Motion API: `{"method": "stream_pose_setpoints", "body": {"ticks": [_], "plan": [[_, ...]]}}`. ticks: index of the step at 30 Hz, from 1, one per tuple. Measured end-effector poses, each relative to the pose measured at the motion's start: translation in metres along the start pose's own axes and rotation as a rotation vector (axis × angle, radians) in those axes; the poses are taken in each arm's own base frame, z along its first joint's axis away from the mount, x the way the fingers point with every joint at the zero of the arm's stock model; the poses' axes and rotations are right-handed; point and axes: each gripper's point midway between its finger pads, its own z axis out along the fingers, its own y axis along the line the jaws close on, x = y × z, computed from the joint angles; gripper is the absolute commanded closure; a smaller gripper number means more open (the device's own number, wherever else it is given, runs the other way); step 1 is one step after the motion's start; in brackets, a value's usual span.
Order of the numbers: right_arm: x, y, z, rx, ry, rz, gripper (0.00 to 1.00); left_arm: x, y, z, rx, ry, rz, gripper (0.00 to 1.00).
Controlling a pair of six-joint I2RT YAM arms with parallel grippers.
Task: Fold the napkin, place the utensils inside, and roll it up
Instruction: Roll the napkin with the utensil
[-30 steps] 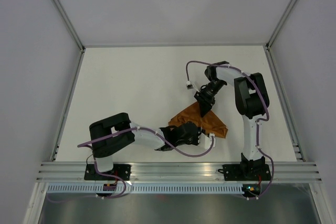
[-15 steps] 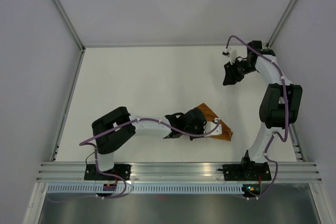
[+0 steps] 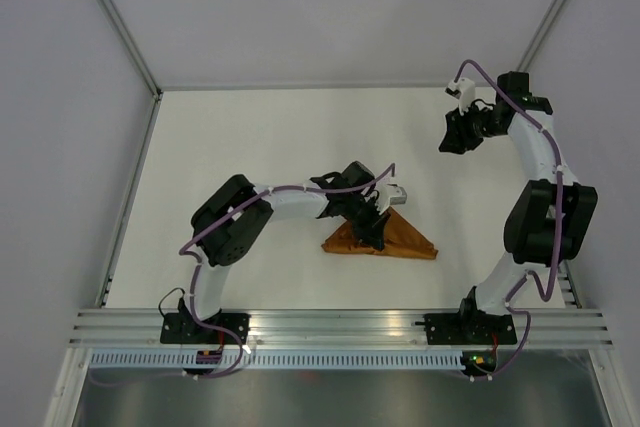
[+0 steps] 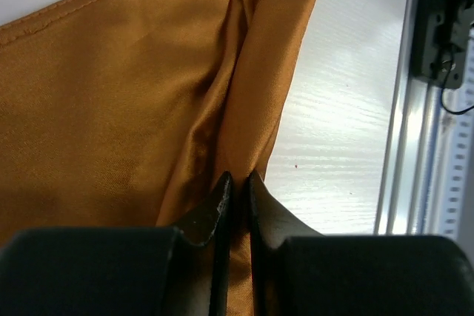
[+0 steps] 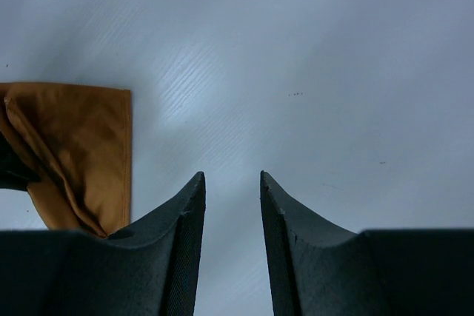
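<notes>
**A:** Where is the napkin?

**B:** The napkin (image 3: pixel 405 244) lies folded into a triangle on the white bench (image 3: pixel 250 147), a little right of the middle. Its long edge faces the arm bases.

**A:** And the left pincer?

**B:** The left pincer (image 4: pixel 237 184) is down on the cloth near the middle of the triangle's long edge. Its fingers (image 4: pixel 263 209) are narrowed to a slit, with a raised crease of the fabric nipped between them.

**A:** What about the other arm?

**B:** The right pincer (image 3: pixel 452 139) hangs well apart from the cloth, toward the bench's far right corner. It is partway wide with nothing between its tips. A corner of the napkin shows at the left of its own camera view.
</notes>
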Motion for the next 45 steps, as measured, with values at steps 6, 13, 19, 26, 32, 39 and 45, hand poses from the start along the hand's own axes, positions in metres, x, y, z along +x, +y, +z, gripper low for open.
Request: {"method": "stream_pose_setpoints", "body": {"ticks": [6, 13, 19, 26, 32, 39, 45], "plan": [[0.0, 0.037, -0.022, -0.004, -0.019, -0.095, 0.6, 0.01, 0.006, -0.009, 0.1, 0.013, -0.209, 0.98], [0.013, 0.131, -0.027, -0.122, -0.004, -0.32, 0.6, 0.012, 0.013, -0.01, 0.177, 0.02, -0.369, 0.98], [0.067, 0.201, 0.001, -0.305, 0.108, -0.459, 0.62, 0.015, 0.019, -0.014, 0.201, 0.025, -0.467, 0.98], [0.123, 0.225, 0.014, -0.375, 0.212, -0.552, 0.61, 0.017, 0.027, -0.017, 0.205, 0.032, -0.532, 0.98], [0.154, 0.243, 0.034, -0.362, 0.247, -0.695, 0.59, 0.02, 0.037, -0.016, 0.222, 0.042, -0.588, 0.98], [0.168, 0.252, 0.061, -0.32, 0.259, -0.802, 0.59, 0.021, 0.037, -0.017, 0.229, 0.05, -0.606, 0.98], [0.161, 0.251, 0.08, -0.244, 0.211, -0.862, 0.59, 0.022, 0.038, -0.018, 0.23, 0.054, -0.615, 0.98]]}}
